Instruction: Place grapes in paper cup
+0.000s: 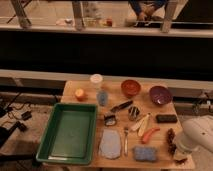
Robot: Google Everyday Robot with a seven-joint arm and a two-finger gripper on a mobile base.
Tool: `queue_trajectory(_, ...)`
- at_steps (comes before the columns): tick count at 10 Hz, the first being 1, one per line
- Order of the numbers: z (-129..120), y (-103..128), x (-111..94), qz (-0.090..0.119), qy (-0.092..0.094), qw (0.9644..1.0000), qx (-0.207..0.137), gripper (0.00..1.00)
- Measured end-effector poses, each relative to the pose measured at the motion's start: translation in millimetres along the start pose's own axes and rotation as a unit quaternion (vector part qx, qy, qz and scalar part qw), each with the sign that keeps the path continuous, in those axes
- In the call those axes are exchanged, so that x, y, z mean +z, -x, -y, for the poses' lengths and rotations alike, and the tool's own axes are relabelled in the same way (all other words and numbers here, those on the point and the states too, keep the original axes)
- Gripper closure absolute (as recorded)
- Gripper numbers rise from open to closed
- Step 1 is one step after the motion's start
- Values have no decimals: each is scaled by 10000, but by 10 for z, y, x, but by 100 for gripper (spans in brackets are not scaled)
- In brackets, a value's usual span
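Note:
The grapes (171,139), a dark reddish-brown bunch, lie on the wooden table (90,87) near its right edge, right of the orange carrot (149,134). The white paper cup (96,79) stands upright at the table's back, left of centre, just behind the blue-grey tumbler (102,97). My white arm (198,133) comes in from the lower right, and its gripper (179,159) hangs low over the table's front right corner, right over the front part of the grapes. The arm hides part of the gripper.
A green tray (54,131) fills the left front. At the back are an orange fruit (80,94), a red bowl (131,88) and a purple bowl (160,95). A knife (121,106), metal cup (133,113), black block (166,118), grey cloth (110,144) and blue sponge (145,153) lie around the middle.

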Motion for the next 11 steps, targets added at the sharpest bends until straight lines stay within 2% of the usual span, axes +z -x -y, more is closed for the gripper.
queue_trajectory(1,-4,5,-11,2,-7,10000,-5,81)
queue_trajectory(3,1,22,-24,25,-26,10000,-13,90)
queue_trajectory(6,-17,86,-219,121,-139,9998,-79,90)
queue_trajectory(11,-1,133,-296,258,-248,9993,-72,90)
